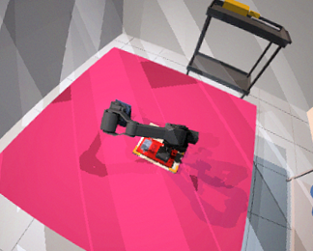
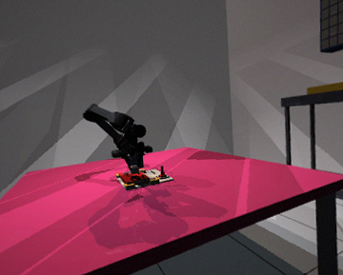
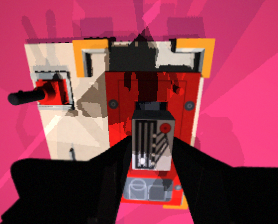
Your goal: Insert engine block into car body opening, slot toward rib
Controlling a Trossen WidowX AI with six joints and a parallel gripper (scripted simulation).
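The engine block (image 3: 145, 142), a grey box with a ribbed dark top and a red round cap, is between the fingers of my gripper (image 1: 164, 154) (image 2: 134, 168) (image 3: 151, 140). The gripper is shut on it, pointing down over the car body. The car body (image 3: 191, 89) (image 2: 131, 178) is a red panel on a white base with yellow corners. Part of the dark opening (image 3: 151, 106) shows just beyond the block's far edge in the wrist view. The block covers the rest. The block's underside, its depth relative to the opening, and the rib are hidden.
A black lever (image 3: 24, 97) on a red mount stands up from the white base, left of the red panel in the wrist view. A grey translucent part (image 3: 148, 189) lies at the panel's near end. The pink table (image 1: 114, 221) (image 2: 276, 189) surrounds the base. A cart (image 1: 221, 67) stands beyond it.
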